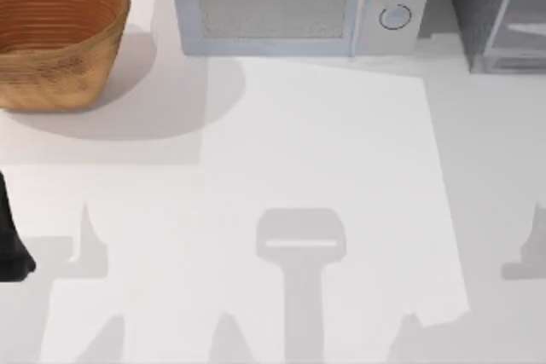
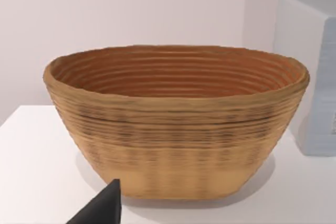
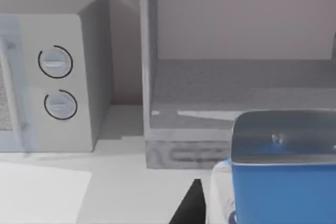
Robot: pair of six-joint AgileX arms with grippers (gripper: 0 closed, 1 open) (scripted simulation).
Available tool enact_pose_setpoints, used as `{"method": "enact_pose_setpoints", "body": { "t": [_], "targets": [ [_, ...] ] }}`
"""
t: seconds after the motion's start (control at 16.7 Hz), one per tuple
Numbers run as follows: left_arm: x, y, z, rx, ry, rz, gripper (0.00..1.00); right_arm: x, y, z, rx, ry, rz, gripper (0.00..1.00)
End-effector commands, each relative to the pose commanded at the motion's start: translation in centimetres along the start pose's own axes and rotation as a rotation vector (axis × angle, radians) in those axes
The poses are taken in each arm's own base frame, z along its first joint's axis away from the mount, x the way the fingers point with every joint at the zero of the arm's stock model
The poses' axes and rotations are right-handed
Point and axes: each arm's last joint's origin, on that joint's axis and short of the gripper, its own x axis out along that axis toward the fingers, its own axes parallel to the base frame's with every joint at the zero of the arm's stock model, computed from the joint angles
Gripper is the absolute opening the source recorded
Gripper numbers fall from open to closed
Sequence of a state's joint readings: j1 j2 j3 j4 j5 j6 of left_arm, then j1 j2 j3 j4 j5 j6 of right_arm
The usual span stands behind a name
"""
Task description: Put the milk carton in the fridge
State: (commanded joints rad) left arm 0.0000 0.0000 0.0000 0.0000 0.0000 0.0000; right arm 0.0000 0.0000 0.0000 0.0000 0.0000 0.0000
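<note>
A white worktop carried a basket at its back left corner, a microwave at the back edge and the fridge at the back right corner. In the right wrist view, the milk carton sat close before the open fridge; whether the right claw grasped it, I cannot tell. The left arm waited at the left edge.

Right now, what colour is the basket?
Golden-brown woven basket, darker orange-brown inside; the left wrist view shows it best.
</note>
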Motion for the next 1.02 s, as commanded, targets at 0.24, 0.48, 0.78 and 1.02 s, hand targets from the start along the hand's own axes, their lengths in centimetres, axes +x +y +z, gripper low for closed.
{"method": "enact_pose_setpoints", "body": {
  "t": [0.24,0.48,0.78,1.02],
  "targets": [
    [0.0,0.0,0.0,0.000,0.000,0.000,1.00,0.0,0.0,0.0,0.001,0.003,0.002,0.00],
    [0.0,0.0,0.0,0.000,0.000,0.000,1.00,0.2,0.0,1.3,0.001,-0.021,0.008,0.00],
    [0.0,0.0,0.0,0.000,0.000,0.000,1.00,2.5,-0.4,5.9,-0.005,-0.063,0.010,0.00],
    [0.0,0.0,0.0,0.000,0.000,0.000,1.00,7.8,-1.5,9.0,-0.013,-0.062,0.001,0.00]
  ]
}}
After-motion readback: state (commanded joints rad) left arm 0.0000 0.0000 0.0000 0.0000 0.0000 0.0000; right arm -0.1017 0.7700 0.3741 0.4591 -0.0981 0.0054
